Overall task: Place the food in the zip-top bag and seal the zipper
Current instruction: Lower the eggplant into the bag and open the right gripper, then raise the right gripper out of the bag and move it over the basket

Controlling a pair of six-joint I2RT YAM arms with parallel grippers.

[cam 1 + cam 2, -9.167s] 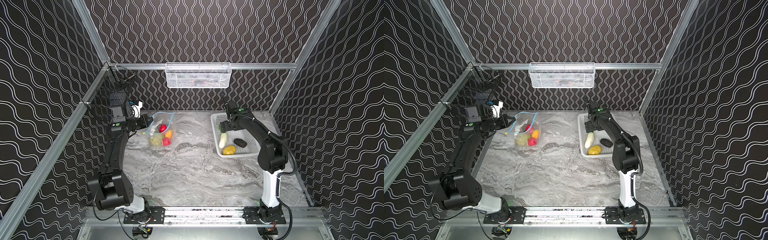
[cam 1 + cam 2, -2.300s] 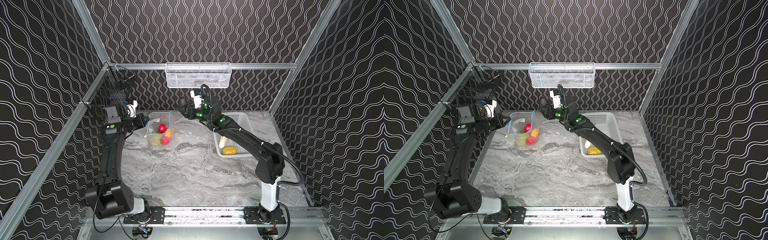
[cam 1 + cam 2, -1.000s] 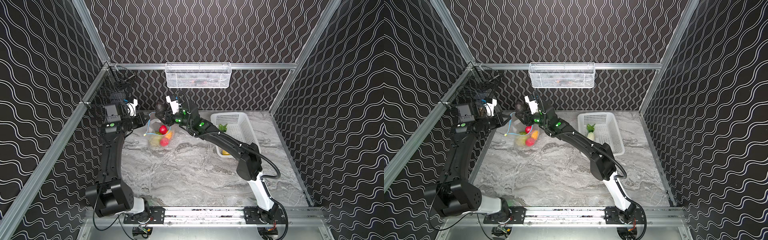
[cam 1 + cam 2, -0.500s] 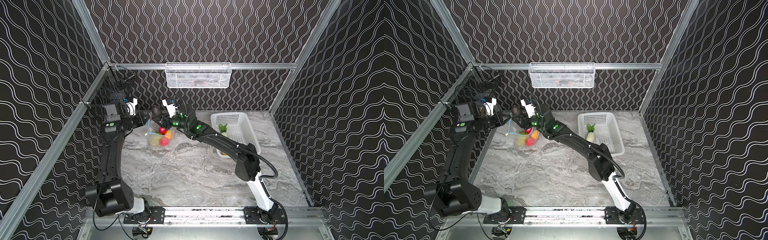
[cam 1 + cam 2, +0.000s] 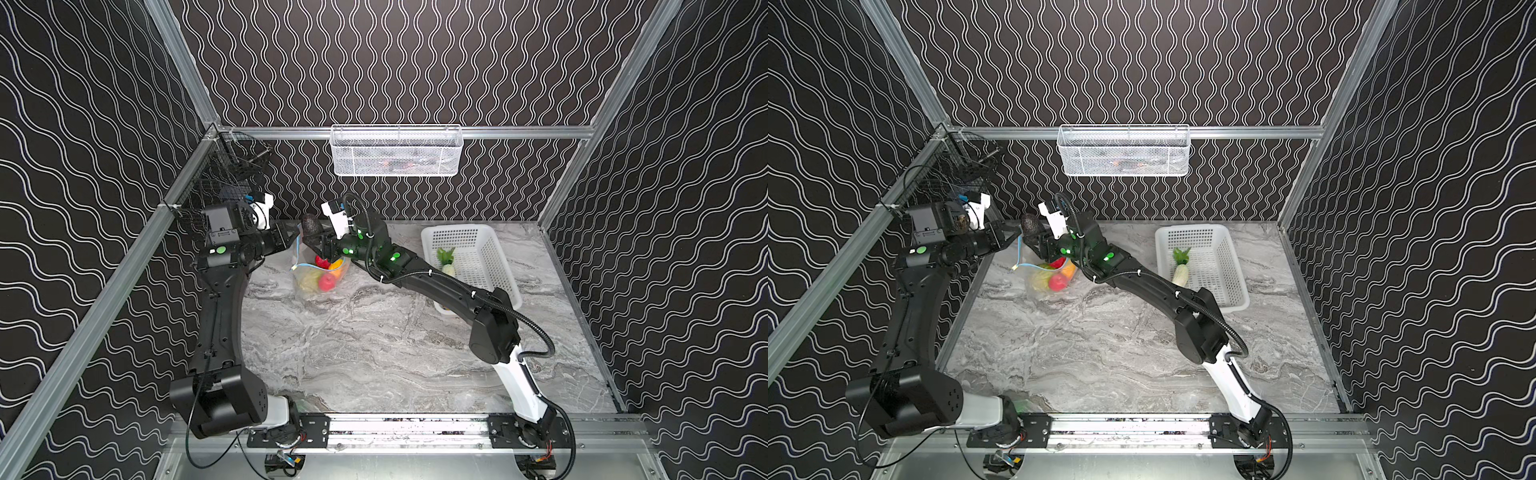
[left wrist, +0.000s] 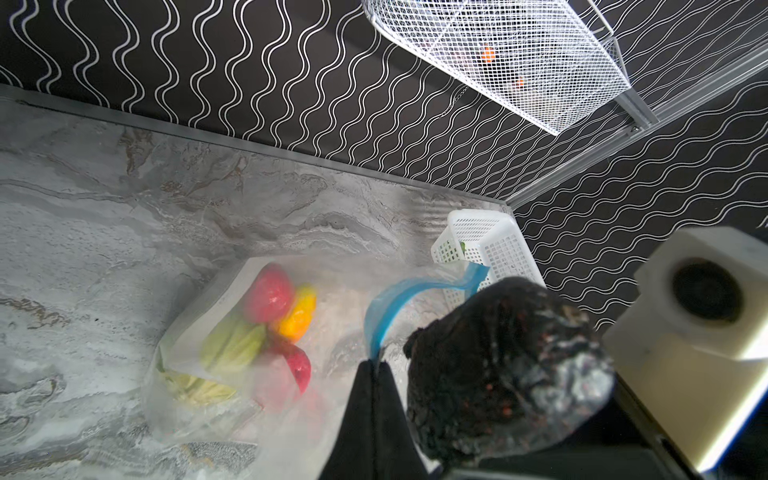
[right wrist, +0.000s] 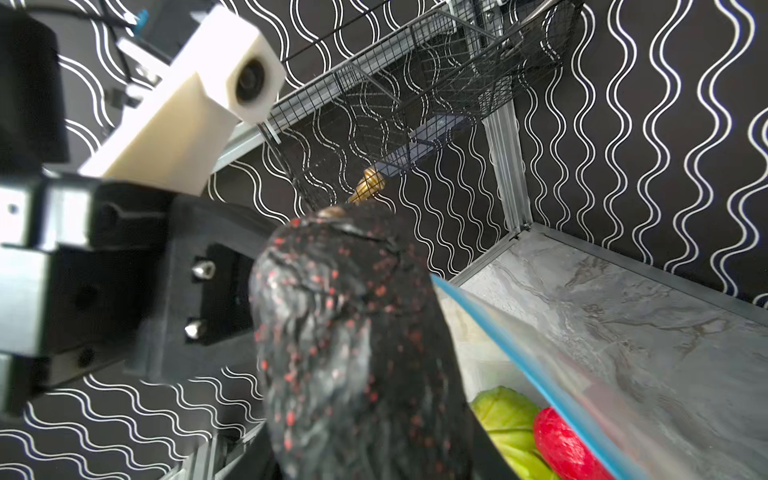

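The clear zip-top bag [image 5: 300, 255] stands at the back left with its mouth open. My left gripper [image 5: 296, 239] [image 6: 375, 362] is shut on the zipper [image 6: 399, 291] at the bag's rim and holds it up. Inside lie red fruits [image 6: 268, 291], an orange-red one [image 6: 297, 316] and green cabbage [image 6: 232, 345]. My right gripper [image 5: 319, 244] [image 7: 365, 453] is shut on the dark avocado-like food [image 5: 311, 224] [image 5: 1032, 224] [image 7: 353, 332], held just above the bag's mouth, beside the left fingers. The white radish [image 5: 448, 266] [image 5: 1180, 272] lies in the basket.
The white perforated basket [image 5: 494, 257] stands at the back right, its near end partly hidden by my right arm. A white wire basket [image 5: 395, 151] hangs on the back wall. A black wire basket [image 5: 232, 174] fills the back left corner, close behind my left wrist.
My right arm has carried the dark food from the basket side leftward to the bag's mouth, edging a little further left in the last second. My left gripper has kept its hold on the rim.
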